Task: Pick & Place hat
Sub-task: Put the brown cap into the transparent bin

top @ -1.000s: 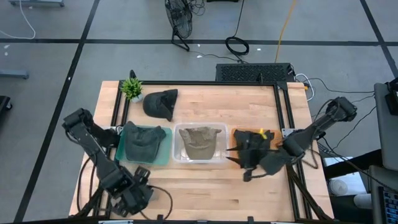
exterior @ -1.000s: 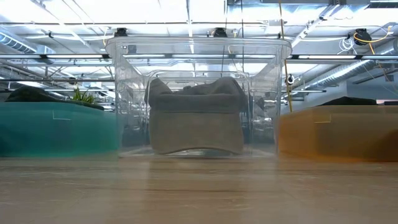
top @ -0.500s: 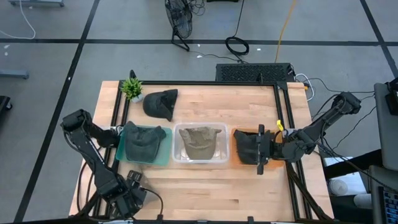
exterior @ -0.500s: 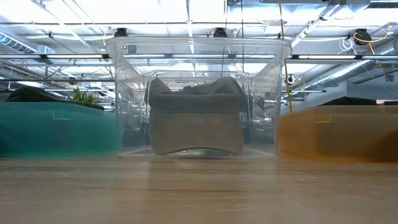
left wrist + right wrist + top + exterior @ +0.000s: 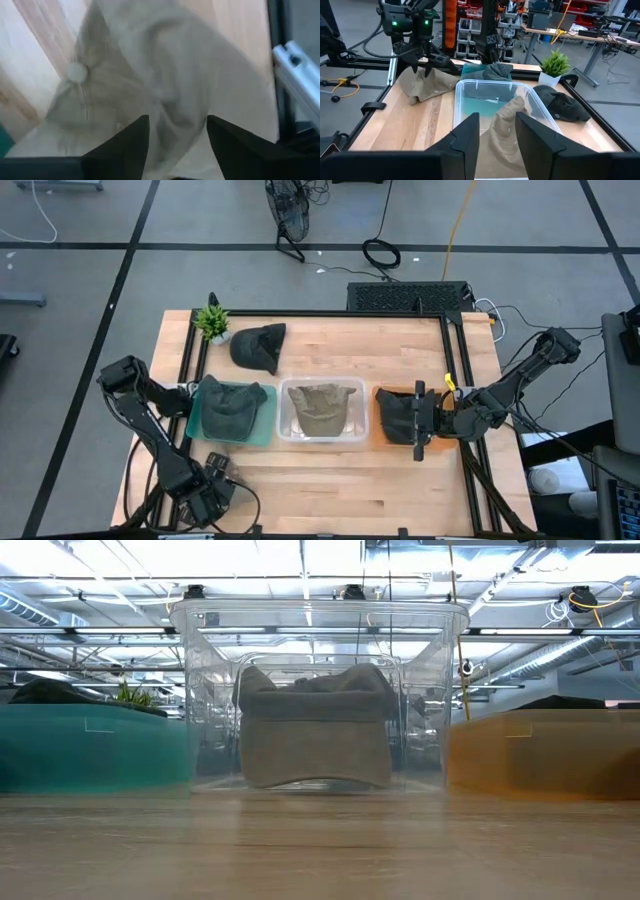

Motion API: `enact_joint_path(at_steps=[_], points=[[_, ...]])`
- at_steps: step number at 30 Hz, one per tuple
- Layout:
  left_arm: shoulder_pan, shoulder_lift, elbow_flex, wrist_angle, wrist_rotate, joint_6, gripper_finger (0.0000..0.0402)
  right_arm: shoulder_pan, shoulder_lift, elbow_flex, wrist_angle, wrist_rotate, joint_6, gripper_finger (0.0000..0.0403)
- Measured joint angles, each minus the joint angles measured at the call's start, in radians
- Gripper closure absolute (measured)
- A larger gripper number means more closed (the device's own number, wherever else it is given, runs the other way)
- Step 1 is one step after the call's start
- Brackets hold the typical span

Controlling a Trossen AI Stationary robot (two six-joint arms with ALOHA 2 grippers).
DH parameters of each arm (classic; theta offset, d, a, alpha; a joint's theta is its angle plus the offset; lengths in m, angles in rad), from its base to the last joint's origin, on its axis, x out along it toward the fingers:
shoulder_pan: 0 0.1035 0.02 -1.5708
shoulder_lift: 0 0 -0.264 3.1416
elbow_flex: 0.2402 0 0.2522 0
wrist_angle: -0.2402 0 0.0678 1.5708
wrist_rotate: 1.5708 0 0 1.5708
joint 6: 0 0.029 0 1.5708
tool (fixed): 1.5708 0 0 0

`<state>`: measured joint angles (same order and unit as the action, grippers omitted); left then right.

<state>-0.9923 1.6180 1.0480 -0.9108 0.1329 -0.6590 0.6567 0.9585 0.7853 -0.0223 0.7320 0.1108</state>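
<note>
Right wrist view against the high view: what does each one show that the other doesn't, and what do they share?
Only the right wrist view: a beige hat lying on the table under the left gripper. Only the high view: the orange bin with a black hat in it, and the right gripper above that hat. Both: the clear bin holding a tan hat, the teal bin, the plant and the loose dark hat.
</note>
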Motion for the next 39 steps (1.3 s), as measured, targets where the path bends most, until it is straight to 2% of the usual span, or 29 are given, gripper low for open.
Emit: enact_joint_path(at_steps=[7, 16, 22, 28, 31, 34, 37, 39], points=[[-0.024, 0.0, -0.024, 0.032, 0.041, 0.022, 0.0244, 0.0, 0.0, 0.0, -0.002, -0.003, 0.0, 0.0289], [-0.019, -0.001, -0.016, 0.054, 0.053, -0.013, 0.0385, 0.0, 0.001, 0.0, -0.004, -0.004, 0.001, 0.0289], [0.013, 0.0, 0.071, 0.05, 0.067, -0.109, 0.038, 0.013, 0.0, 0.0, -0.001, -0.029, 0.001, 0.0289], [0.054, 0.0, 0.226, 0.044, 0.043, -0.244, 0.0392, 0.033, 0.0, 0.0, 0.013, -0.028, -0.003, 0.0289], [0.071, 0.0, 0.332, 0.044, -0.028, -0.259, 0.0392, 0.033, 0.0, 0.0, 0.036, -0.028, -0.018, 0.0289], [0.099, 0.0, 0.451, 0.04, -0.172, -0.209, 0.0395, 0.033, 0.0, 0.0, 0.065, -0.027, -0.031, 0.0289], [0.129, 0.0, 0.555, 0.042, -0.404, -0.078, 0.0388, 0.033, 0.0, 0.0, 0.078, -0.028, -0.038, 0.0289], [0.15, 0.0, 0.606, 0.042, -0.6, 0.003, 0.0387, 0.033, 0.0, 0.0, 0.081, -0.027, -0.038, 0.0289]])
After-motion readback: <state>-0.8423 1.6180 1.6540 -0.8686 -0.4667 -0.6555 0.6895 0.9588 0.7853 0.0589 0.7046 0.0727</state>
